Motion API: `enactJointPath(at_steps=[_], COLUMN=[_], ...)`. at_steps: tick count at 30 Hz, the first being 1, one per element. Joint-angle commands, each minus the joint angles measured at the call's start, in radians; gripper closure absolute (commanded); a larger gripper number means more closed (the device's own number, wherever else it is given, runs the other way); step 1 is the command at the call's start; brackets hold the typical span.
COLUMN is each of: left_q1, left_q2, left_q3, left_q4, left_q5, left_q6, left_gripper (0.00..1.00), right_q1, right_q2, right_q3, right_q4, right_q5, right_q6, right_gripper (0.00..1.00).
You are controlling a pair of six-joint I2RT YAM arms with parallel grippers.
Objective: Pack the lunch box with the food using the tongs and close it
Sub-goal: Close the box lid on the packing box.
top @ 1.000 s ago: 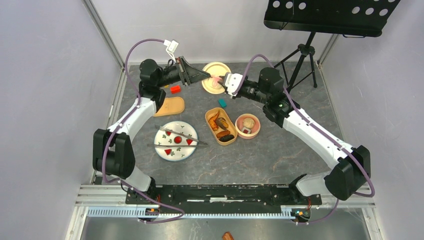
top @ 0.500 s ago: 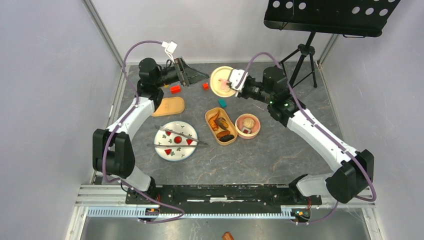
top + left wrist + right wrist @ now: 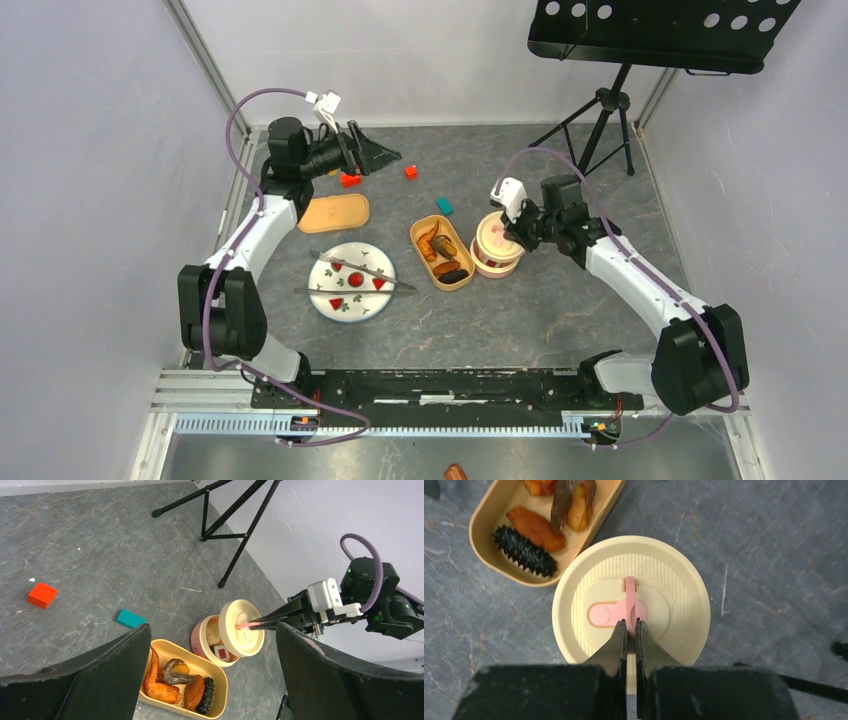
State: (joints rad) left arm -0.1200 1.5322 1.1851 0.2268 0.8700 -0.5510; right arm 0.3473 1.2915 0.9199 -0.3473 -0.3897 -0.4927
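nearest the bases, the plate (image 3: 372,310) carries the tongs (image 3: 362,270) and a printed red fruit pattern. beyond, the oval box (image 3: 486,517) holds fried chunks (image 3: 536,528), its oval lid (image 3: 333,212) off at left. the right hand (image 3: 631,625), pinched shut on the round lid (image 3: 674,595) by its pink tab (image 3: 630,600), hangs it over the pink pot (image 3: 200,637). far back, the left hand (image 3: 378,152) gapes empty. grey marbled desk (image 3: 560,310), pale walls (image 3: 100,150).

dark grey marbled table top (image 3: 560,310), walled in on 3 sides. directly on it: white patterned plate (image 3: 320,300) near-left of centre; oval tan box (image 3: 414,238) just right of the plate, round pink pot (image 3: 488,268) beside the box's right side. oval tan lid (image 3: 333,213) lies flat behind the plate. farther back: red cube (image 3: 349,180), smaller red cube (image 3: 411,171), teal cube (image 3: 445,206), all apart. black tripod (image 3: 611,102) stands at far-right corner.
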Motion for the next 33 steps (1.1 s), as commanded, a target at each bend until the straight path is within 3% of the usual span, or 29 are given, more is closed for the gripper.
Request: enactJointPath(at_steps=[1, 20, 33], left_q1=[-0.002, -0.001, -0.001], left_q2=[-0.036, -0.048, -0.031], left_q3=[-0.017, -0.020, -0.004], left_q4=[-0.003, -0.057, -0.070], left_q5=[-0.017, -0.019, -0.017], left_q6=[0.076, 0.129, 0.139], left_gripper=[0.00, 0.00, 0.00], right_q1=[0.003, 0.003, -0.004], right_q2=[0.008, 0.115, 0.148], right_q3=[-0.035, -0.108, -0.178], right_q4=[0.078, 0.212, 0.240], right_q5=[0.026, -0.054, -0.019], right_q6=[0.015, 0.090, 0.080], right_gripper=[1.00, 1.00, 1.00])
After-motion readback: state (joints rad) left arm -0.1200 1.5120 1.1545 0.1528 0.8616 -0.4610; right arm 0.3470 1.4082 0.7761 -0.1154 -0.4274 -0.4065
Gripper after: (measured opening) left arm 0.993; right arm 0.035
